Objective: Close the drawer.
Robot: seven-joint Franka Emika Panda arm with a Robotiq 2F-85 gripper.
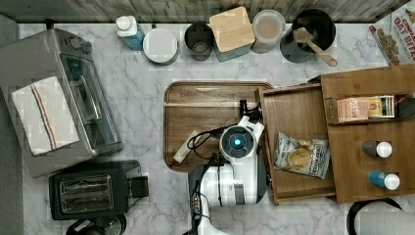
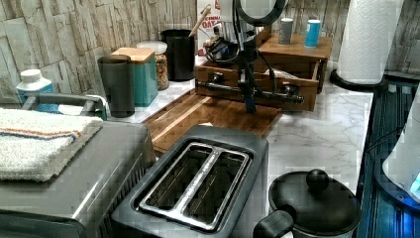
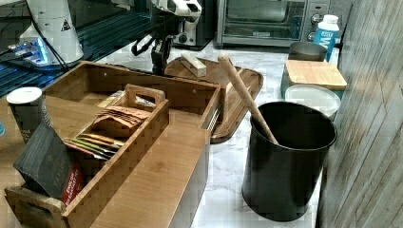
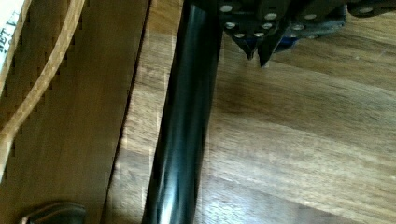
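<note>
I am looking down on the marble desk (image 1: 147,93), which is taking up most of the top view. The cabinet (image 1: 372,142) is sitting at the top view's right edge, and the drawer (image 1: 293,117) is standing pulled out of it toward the centre of the frame, with a chip bag (image 1: 302,155) lying inside, low in the box. Just to the top view's left of the drawer, a darker tray (image 1: 200,112) is resting on the desk, its edge next to the drawer front. The arm (image 1: 235,171) is reaching up from the bottom centre of the top view, over the seam between tray and drawer.

In the left view, upper middle, the gripper (image 2: 249,101) is hanging straight down in front of the black handle (image 2: 247,92), tips over the tray. In the wrist view the handle (image 4: 184,121) is running as a dark bar beside the gripper (image 4: 258,50), whose fingers are pressed together, holding nothing.
</note>
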